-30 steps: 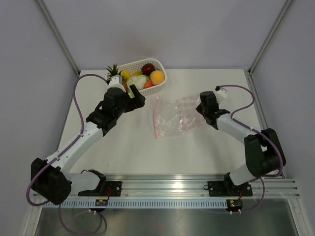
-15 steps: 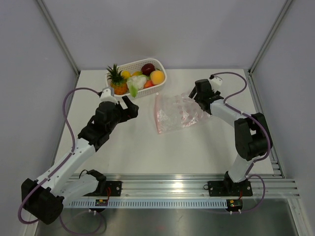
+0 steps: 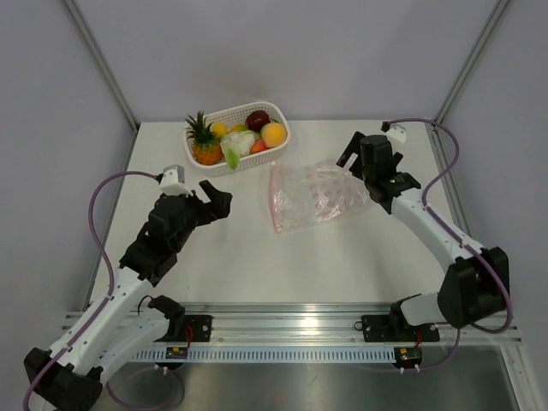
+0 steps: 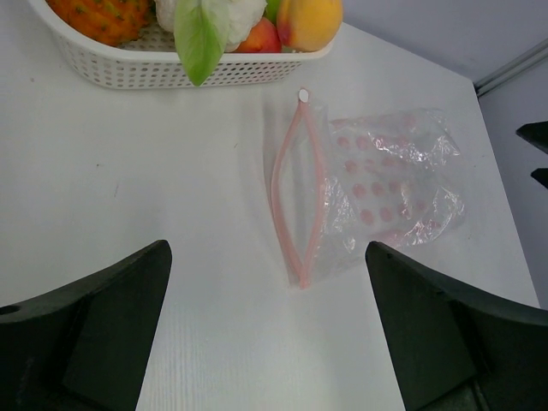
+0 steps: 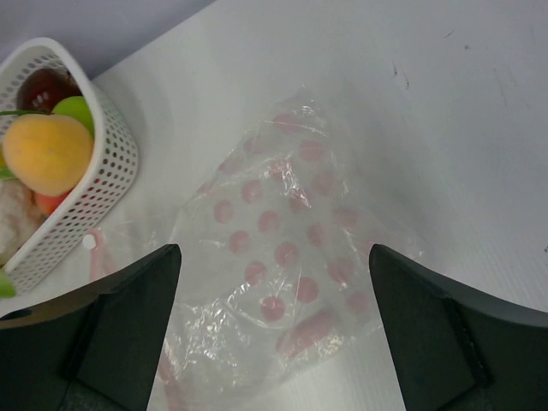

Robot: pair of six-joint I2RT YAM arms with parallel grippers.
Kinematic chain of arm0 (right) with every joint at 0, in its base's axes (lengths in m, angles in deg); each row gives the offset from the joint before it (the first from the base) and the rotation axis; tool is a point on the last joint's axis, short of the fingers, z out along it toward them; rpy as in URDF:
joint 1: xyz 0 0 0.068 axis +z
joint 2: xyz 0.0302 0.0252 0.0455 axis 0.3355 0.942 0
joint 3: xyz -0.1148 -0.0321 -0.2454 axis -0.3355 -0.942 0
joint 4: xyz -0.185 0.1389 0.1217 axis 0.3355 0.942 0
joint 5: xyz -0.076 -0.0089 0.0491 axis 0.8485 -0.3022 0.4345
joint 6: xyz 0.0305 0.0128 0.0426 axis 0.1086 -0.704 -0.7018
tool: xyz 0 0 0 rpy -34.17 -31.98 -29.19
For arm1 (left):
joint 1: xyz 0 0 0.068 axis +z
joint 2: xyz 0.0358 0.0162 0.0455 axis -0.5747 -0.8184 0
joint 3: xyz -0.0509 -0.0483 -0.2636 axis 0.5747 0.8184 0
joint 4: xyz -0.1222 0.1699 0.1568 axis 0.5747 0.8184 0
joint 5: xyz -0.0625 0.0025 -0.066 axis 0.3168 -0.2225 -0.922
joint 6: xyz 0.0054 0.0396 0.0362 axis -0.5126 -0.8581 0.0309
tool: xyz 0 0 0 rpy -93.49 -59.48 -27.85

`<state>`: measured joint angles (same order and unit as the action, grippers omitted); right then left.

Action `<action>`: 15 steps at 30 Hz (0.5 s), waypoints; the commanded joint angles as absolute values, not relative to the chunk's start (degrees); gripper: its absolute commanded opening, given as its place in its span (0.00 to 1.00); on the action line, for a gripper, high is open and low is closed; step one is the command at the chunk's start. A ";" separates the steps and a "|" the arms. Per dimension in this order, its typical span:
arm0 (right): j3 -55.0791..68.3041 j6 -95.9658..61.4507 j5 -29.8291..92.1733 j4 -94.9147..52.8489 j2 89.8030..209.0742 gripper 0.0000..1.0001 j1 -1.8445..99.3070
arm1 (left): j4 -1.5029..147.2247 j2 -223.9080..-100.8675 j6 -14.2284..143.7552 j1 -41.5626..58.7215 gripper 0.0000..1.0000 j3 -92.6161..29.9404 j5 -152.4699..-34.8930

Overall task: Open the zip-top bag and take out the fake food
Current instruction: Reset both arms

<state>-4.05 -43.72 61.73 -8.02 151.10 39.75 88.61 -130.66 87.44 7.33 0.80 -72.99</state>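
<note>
Bag: flat on table, mid; zip mouth parted, pink strip on its left edge.
Food: in white basket — far side, near bag's zip end.
L jaws: wide open, empty, left of bag.
R jaws: wide open, empty — above bag's right end.

White perforated basket is set at far edge of white table, left of centre; aluminium rail is mounted along near edge.
</note>
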 commanded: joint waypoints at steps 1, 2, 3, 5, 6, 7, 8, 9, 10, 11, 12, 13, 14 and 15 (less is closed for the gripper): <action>-8.09 -42.87 57.03 -3.53 141.78 0.99 40.26 | 89.37 -126.63 86.14 7.48 0.99 2.68 -71.80; -9.68 -42.79 54.48 -4.04 139.75 1.00 40.26 | 90.16 -124.62 85.88 7.48 0.99 3.21 -72.06; -11.70 -42.35 51.67 -4.75 137.55 0.99 40.35 | 90.34 -123.21 85.79 7.48 0.99 4.00 -71.97; -17.76 -43.04 47.87 -5.45 130.35 1.00 40.26 | 90.52 -118.83 85.26 7.48 0.99 6.46 -72.41; -19.70 -43.05 47.26 -5.46 127.80 0.99 40.26 | 90.87 -117.32 85.26 7.48 0.99 7.25 -72.41; -23.28 -42.88 46.38 -5.37 122.46 0.99 40.26 | 91.05 -115.74 85.35 7.48 0.99 8.04 -72.50; -24.88 -42.35 45.94 -4.93 119.71 1.00 40.35 | 91.22 -113.81 85.26 7.48 0.99 9.79 -72.59; -27.34 -41.91 45.58 -4.23 116.90 0.99 40.35 | 91.49 -110.74 85.18 7.48 0.99 10.50 -72.76; -28.32 -41.39 45.67 -3.53 111.48 0.99 40.26 | 91.84 -108.89 84.91 7.48 0.99 11.38 -73.03; -29.20 -40.60 45.76 -2.13 108.73 1.00 40.26 | 92.45 -107.39 84.65 7.48 0.99 12.43 -73.20; -30.95 -40.33 45.84 -1.51 106.26 0.99 40.26 | 92.80 -104.50 84.39 7.48 0.99 12.88 -73.38; -31.57 -40.15 46.02 -0.81 101.98 0.99 40.26 | 93.24 -103.34 84.04 7.48 0.99 13.23 -73.29; -32.19 -40.32 46.28 0.59 100.28 0.99 40.26 | 94.55 -102.29 84.12 7.48 0.99 13.41 -73.29; -33.24 -40.59 46.72 1.39 98.70 0.99 40.26 | 95.35 -100.19 84.30 7.48 0.99 13.67 -73.20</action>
